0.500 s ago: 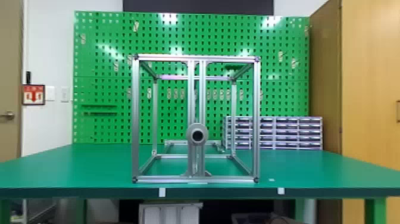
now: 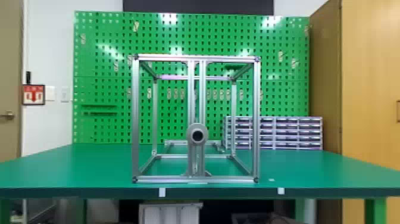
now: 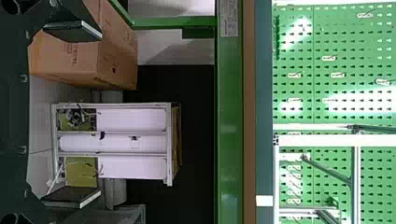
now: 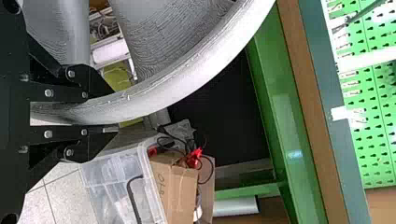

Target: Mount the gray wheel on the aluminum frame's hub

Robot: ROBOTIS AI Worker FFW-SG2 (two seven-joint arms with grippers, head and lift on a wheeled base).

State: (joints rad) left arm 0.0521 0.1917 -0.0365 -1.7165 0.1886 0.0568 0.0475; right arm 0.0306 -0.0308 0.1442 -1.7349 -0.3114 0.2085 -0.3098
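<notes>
The green bench point(image 2: 89, 166) spans the head view, and behind it stands a green pegboard point(image 2: 178, 35) with small pale hooks hung over its holes. A tall wooden cabinet point(image 2: 369, 74) rises at the right side. On the bench, near its front edge, the box-shaped aluminum frame point(image 2: 136, 119) stands upright, with two vertical bars close together at the middle of its front. Farther back, partly behind the frame's right side, sits a low gray drawer unit point(image 2: 287, 134). Below the bench is a metal rack point(image 3: 112, 142) with white panels; the left wrist view also shows a cardboard box point(image 3: 79, 56) near it, and the right wrist view a clear plastic bin point(image 4: 121, 191). The gray wheel point(image 4: 187, 84) is in the right gripper point(image 4: 113, 109), in front of the bench and apart from the frame; the jaws pinch its curved rim, one on each face, and its broad ridged spokes spread from that rim. The left gripper point(image 3: 100, 113) is in front of the bench too, its jaws spread wide with nothing between them. The round hub point(image 2: 197, 135), gray with a dark center, sits low on the frame's middle bars, facing front. Smallest are two white tabs point(image 2: 162, 192) on the bench's front edge.
</notes>
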